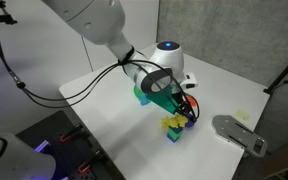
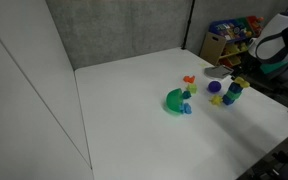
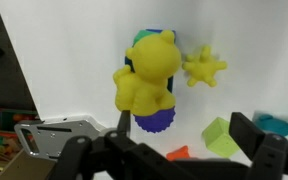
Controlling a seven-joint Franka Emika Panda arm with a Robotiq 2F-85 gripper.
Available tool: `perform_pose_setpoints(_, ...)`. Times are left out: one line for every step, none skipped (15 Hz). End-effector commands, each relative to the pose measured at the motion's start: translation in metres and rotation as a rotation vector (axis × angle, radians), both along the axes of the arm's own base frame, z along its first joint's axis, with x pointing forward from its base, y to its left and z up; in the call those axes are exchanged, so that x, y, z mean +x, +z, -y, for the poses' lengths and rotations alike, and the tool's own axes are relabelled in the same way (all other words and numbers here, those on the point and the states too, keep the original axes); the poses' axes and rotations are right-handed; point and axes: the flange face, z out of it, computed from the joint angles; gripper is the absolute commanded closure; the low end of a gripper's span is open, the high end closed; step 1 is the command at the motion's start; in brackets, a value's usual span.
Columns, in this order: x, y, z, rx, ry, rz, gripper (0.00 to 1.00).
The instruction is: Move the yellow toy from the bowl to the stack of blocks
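The yellow toy [image 3: 149,70] sits on top of the stack of blocks [image 3: 156,122], over its blue and green cubes. A yellow star-shaped piece [image 3: 204,68] lies beside it. My gripper [image 3: 184,128] is open well above the stack, its fingers spread wide over the toy. In the first exterior view the gripper [image 1: 184,108] [image 2: 241,73] hovers over the stack [image 1: 173,128] [image 2: 232,95]. The green bowl [image 1: 144,97] [image 2: 175,101] stands apart from the stack and is partly hidden by the arm.
A lime cube [image 3: 219,135], an orange toy [image 3: 179,153] and a teal toy [image 3: 281,122] lie near the stack. A blue toy [image 2: 187,109] is by the bowl. A grey object [image 1: 239,133] lies near the table edge. A shelf of toys [image 2: 232,40] stands behind.
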Motion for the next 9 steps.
perform_pose_setpoints(-0.009,0.036,-0.022,0.064,0.032,0.012,0.0)
perform_pose_setpoints(-0.01,0.043,-0.03,0.08,0.042,0.008,0.0)
perform_pose_setpoints(-0.011,0.05,-0.038,0.095,0.052,0.0,0.0)
perform_pose_setpoints(-0.012,0.057,-0.047,0.107,0.065,-0.011,0.0)
perform_pose_setpoints(-0.014,0.063,-0.054,0.118,0.073,-0.025,0.0)
perform_pose_setpoints(-0.016,0.07,-0.063,0.126,0.08,-0.046,0.0)
perform_pose_setpoints(-0.018,0.077,-0.069,0.133,0.089,-0.061,0.0)
perform_pose_setpoints(-0.021,0.085,-0.077,0.144,0.1,-0.084,0.0)
perform_pose_setpoints(-0.024,0.093,-0.084,0.156,0.114,-0.109,0.0)
